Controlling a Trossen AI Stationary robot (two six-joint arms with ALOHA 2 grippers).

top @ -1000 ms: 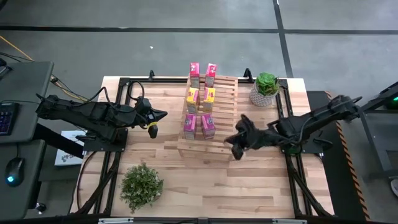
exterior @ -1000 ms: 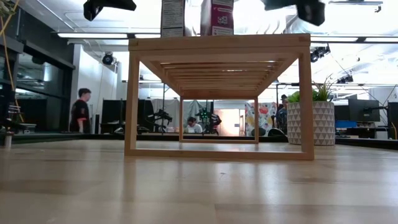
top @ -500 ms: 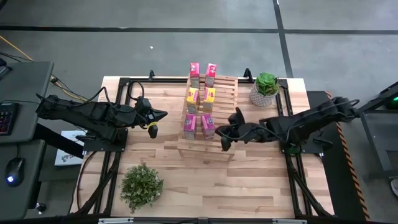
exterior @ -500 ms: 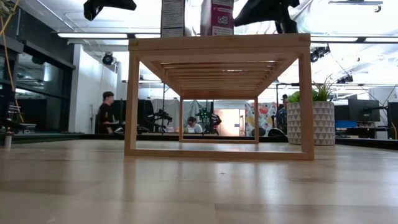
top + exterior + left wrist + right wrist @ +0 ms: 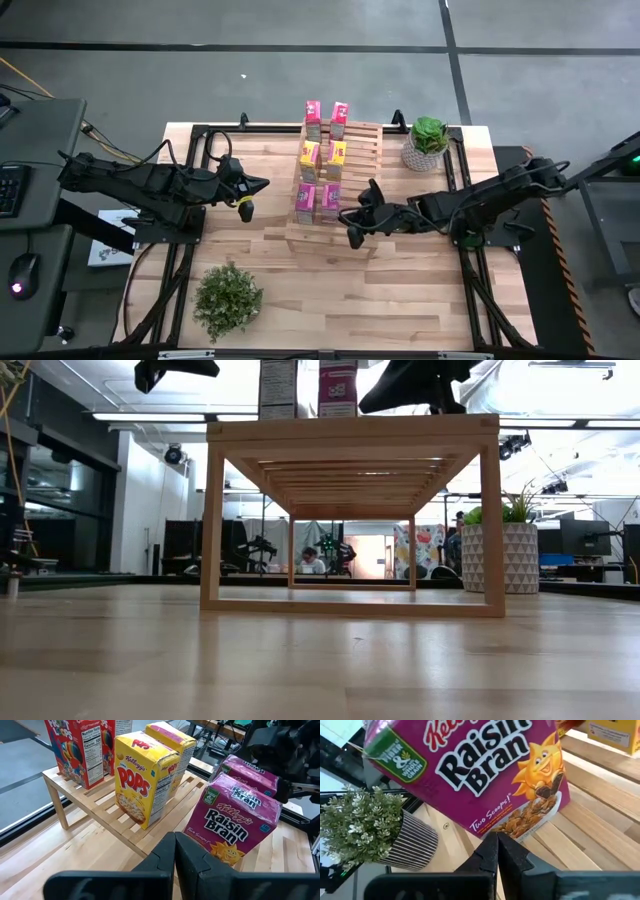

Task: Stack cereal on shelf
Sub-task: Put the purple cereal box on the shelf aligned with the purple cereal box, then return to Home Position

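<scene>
The light-wood slatted shelf (image 5: 335,190) stands mid-table with six small cereal boxes upright on its flat slatted top: two red at the far end (image 5: 326,118), two yellow in the middle (image 5: 322,157), two magenta Raisin Bran at the near end (image 5: 318,202). My right gripper (image 5: 350,218) is shut, with its tips at the right magenta box (image 5: 470,775). My left gripper (image 5: 245,203) is shut and hangs in the air left of the shelf, touching nothing; its wrist view shows the yellow boxes (image 5: 140,780) and the magenta boxes (image 5: 232,822). My right gripper pushes with its shut fingertips (image 5: 496,842) against the right magenta box's broad printed face near its bottom edge (image 5: 507,831). The fingers come nearly level from the table's right side. The box stands with its bottom on the slats of the shelf top (image 5: 580,835).
A white-potted plant (image 5: 428,143) sits at the far right of the table, just right of the shelf. A bushy plant in a striped pot (image 5: 227,297) sits near the near left corner. Bare plank tabletop (image 5: 400,300) lies between the shelf and the near edge.
My right gripper has moved toward the table's left, from beside the shelf's near right corner up to the right magenta box. That box has shifted slightly toward the left on the shelf top. My left arm has kept still.
</scene>
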